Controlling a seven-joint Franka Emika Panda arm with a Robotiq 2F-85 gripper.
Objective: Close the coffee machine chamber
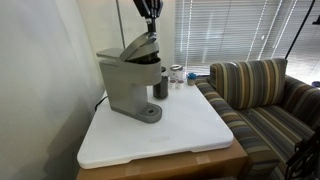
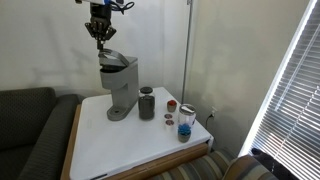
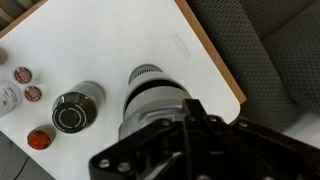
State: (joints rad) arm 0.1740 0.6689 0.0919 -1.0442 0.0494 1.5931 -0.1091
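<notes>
Your gripper (image 1: pixel 151 24) hangs directly over the coffee machine (image 1: pixel 130 85). The machine stands on the white table (image 1: pixel 170 135), toward the side by the plain wall. Its chamber lid (image 1: pixel 140 47) is up at a tilt, so the chamber's not shut yet.

In both exterior views the gripper tips sit right at the raised lid's top edge, but you can't tell if they touch it. The gripper (image 2: pixel 101 38) looks narrow from that side. In the wrist view the gripper (image 3: pixel 190 130) is just a dark blurred mass at the bottom. The fingers are pinched shut, with at most something thin between them.

The wrist cam looks straight down on the grey machine (image 3: pixel 150 95). A dark tumbler (image 3: pixel 72 112) w/ a round lid stands just beside it, and also shows next to the machine's base in an exterior view (image 2: pixel 147 103). A few small things (image 2: pixel 172 106) sit past the tumbler, nearer the table edge, some w/ red tops.

A striped sofa (image 1: pixel 260 90) is up against one side of the table, and a dark grey sofa (image 2: pixel 30 120) against another.
</notes>
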